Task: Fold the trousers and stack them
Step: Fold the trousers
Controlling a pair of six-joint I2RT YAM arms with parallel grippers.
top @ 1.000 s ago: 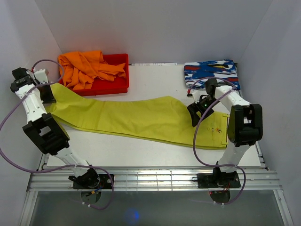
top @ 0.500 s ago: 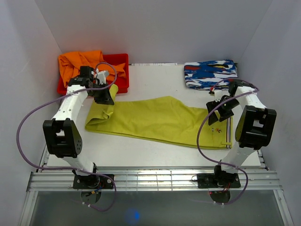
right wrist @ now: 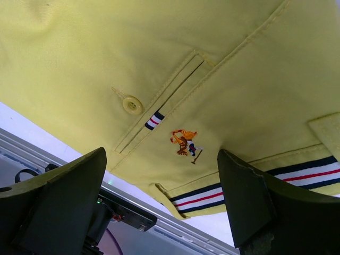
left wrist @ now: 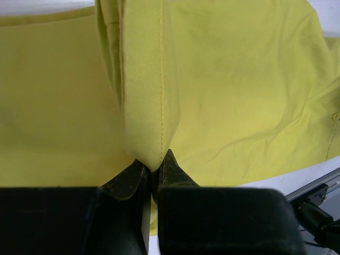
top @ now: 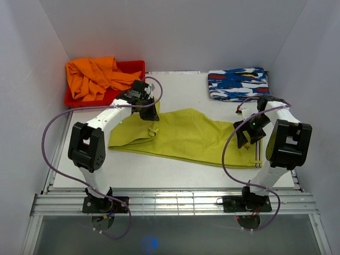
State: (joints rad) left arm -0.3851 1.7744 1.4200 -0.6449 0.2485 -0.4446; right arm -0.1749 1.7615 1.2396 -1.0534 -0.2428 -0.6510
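The yellow-green trousers (top: 196,138) lie across the table (top: 159,172), their striped waistband (top: 257,151) at the right. My left gripper (top: 150,114) is shut on the leg end and holds it lifted over the middle of the trousers, so the legs double back. In the left wrist view a seamed fold of the trousers (left wrist: 146,106) is pinched in the left gripper (left wrist: 152,166). My right gripper (top: 245,134) hovers open over the waist end. The right wrist view shows the right gripper (right wrist: 159,194) spread wide above the pocket button (right wrist: 132,104) and waistband stripes (right wrist: 207,197).
A red bin (top: 135,66) at the back left holds an orange garment (top: 95,77). A folded blue, white and red patterned cloth (top: 239,82) lies at the back right. White walls close in on both sides, and a metal rail (top: 175,202) runs along the front.
My left gripper has carried the leg end from the far left edge rightward over the trousers, shortening them. The right gripper shifted right off the seat and now hangs over the waistband.
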